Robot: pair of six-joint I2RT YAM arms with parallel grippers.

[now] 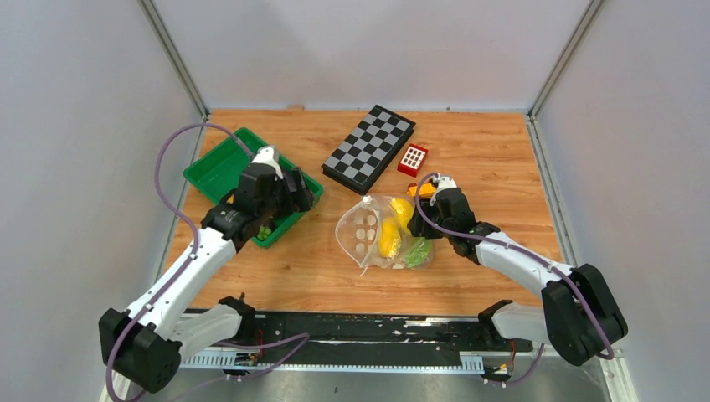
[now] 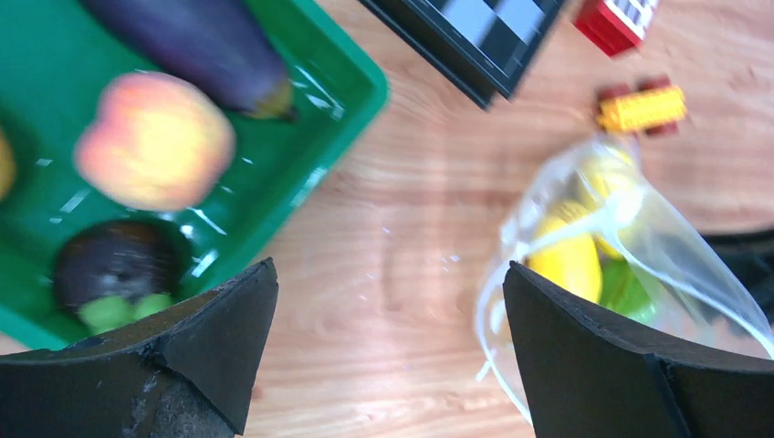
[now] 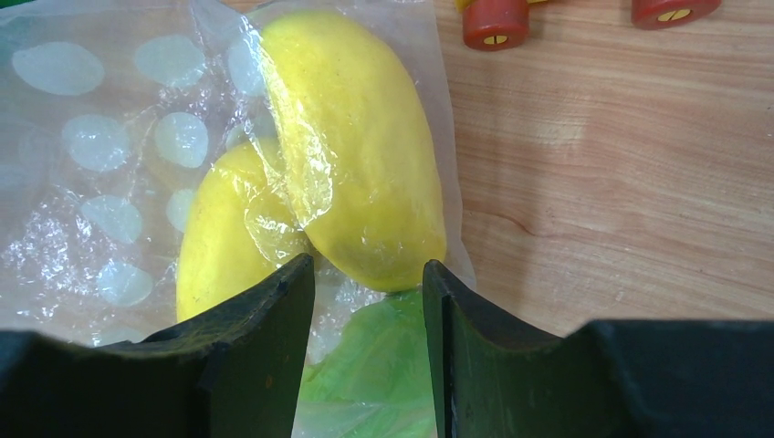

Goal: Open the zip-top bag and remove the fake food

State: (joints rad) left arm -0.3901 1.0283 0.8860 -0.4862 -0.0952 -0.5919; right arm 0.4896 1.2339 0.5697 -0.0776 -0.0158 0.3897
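**Bag open, about half emptied**

The zip-top bag (image 1: 368, 230) lies flat on the wooden table (image 1: 494, 167), its mouth gaping toward the green tray (image 1: 213, 167), so the opening step looks done. Two yellow pieces (image 3: 356, 146) and a green piece (image 3: 383, 383) are left inside to take out. Left of the bag, in the tray, lie the eggplant (image 2: 192, 46), the peach (image 2: 153, 139) and a dark piece (image 2: 114, 265). I'd judge the job roughly half through.

The right gripper (image 3: 368, 301) hovers over the bag's right side, its jaws a narrow gap apart with nothing plainly pinched. The left gripper (image 2: 390, 338) hangs left of the bag by the tray's edge, its jaws wide and empty.

From overhead you get the layout, with the chessboard (image 1: 368, 149) and red block (image 1: 412, 159) beyond the bag, but the left arm hides much of the tray. The left wrist view shows what is in the tray, the bag's open lip, and the toy car (image 2: 639, 108) beyond the bag. Only the right wrist view shows the film pulled tight over the yellow pieces.
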